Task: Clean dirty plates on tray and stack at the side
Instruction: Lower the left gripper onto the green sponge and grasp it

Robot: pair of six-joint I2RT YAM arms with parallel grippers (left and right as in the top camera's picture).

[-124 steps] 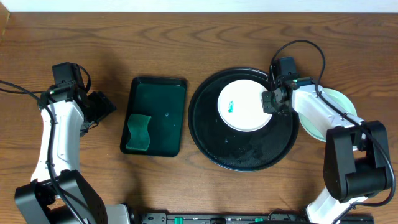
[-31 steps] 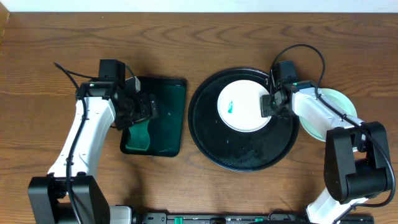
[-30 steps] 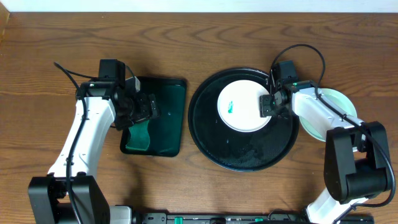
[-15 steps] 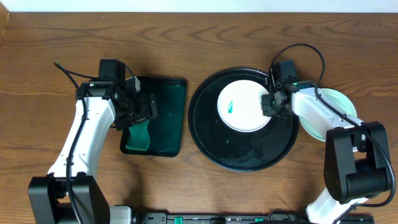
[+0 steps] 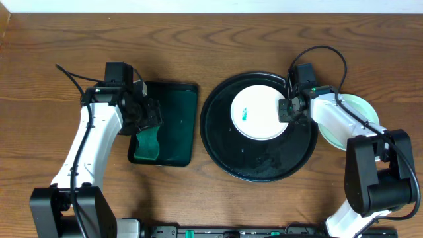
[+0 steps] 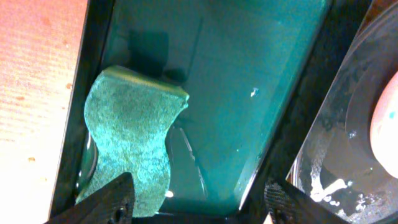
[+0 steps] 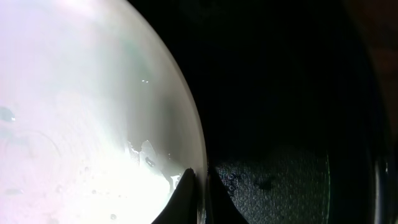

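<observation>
White plate (image 5: 261, 118) flat on black tray (image 5: 258, 166), rim pinched by right jaws; left jaws wide apart above sponge (image 6: 127, 140).

mint-green plate (image 5: 363, 106) half under right arm (image 5: 337, 119); sponge (image 5: 147, 144) top beneath jaws of left gripper (image 5: 151, 114)

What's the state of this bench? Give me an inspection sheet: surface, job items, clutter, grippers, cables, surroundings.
Surface: wooden table.
Job's things: white plate with a green smear on the black tray; mint plate on the table right of it, partly under the right arm.
Clutter: rectangular tray holding a green sponge.
Grippers: left gripper open above the sponge; right gripper shut on the white plate's rim.
Cables: black cable looping from each wrist.
Surroundings: pale strip along the far edge.
</observation>
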